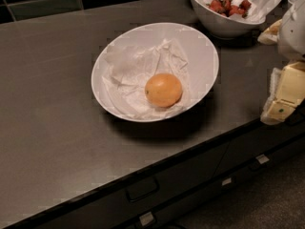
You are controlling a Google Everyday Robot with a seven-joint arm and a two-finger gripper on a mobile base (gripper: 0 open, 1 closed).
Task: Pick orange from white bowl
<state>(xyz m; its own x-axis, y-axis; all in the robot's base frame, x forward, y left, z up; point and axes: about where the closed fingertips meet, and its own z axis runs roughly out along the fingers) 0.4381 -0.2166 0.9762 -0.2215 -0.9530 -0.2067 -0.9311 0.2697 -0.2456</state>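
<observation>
- camera view: the gripper [285,97] shows only as a cream-coloured block at the right edge of the frame, hanging over the dark counter [47,104]. it holds nothing, and i cannot tell whether it is wide or narrow.
- the orange [163,90] lies well to the left of the gripper, about level with it. it sits on crumpled paper [128,70] inside the white bowl [201,51], toward the bowl's front.
- the bowl's near rim stands between the gripper and the fruit, and the two are well apart.
- a second bowl [224,28] with strawberries [229,6] stands behind the gripper and slightly to its left. it is apart from the white bowl and is no part of the job.
- step in hand, as i judge it: the approach. the orange is untouched and nothing is grasped yet.
- the next move seems to call for travelling left and rising over the rim, then coming down on the orange from above. the opening must be broad enough for a round, smooth fruit, and the loose paper should stay out of the pinch.
- writing: none can be read. small pale tags [262,159] sit on the drawer fronts below the gripper, but they show no legible marks.
</observation>
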